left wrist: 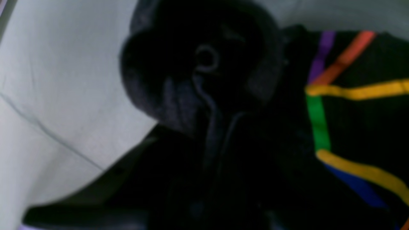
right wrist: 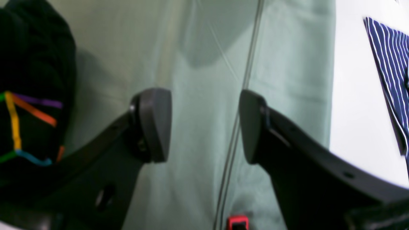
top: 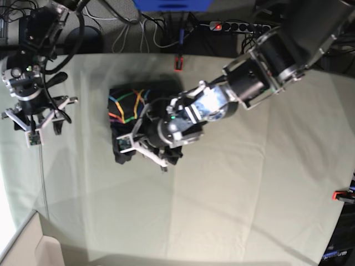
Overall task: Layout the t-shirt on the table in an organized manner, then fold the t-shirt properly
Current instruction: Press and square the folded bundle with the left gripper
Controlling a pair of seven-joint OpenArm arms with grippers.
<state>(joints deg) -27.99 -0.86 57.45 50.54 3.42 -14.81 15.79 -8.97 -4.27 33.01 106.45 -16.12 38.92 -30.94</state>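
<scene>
The t-shirt (top: 130, 105) lies crumpled in a dark heap on the table (top: 249, 183), its rainbow line print facing up at the far left of the heap. My left gripper (top: 147, 138) is pressed down into the heap's near side. The left wrist view is filled with bunched black fabric (left wrist: 198, 64) and the print (left wrist: 351, 92), and the jaws look shut on a fold of the t-shirt. My right gripper (right wrist: 204, 126) hangs open over bare table cloth (right wrist: 198, 48) left of the shirt (right wrist: 32, 64), holding nothing. The base view shows the right gripper (top: 40, 123) well apart from the heap.
A red clamp (top: 178, 62) sits at the table's far edge and another (top: 339, 195) at the right edge. A thin cable (right wrist: 243, 80) runs across the cloth under the right gripper. Striped blue fabric (right wrist: 389, 64) lies off the table. A power strip (top: 238, 26) is behind.
</scene>
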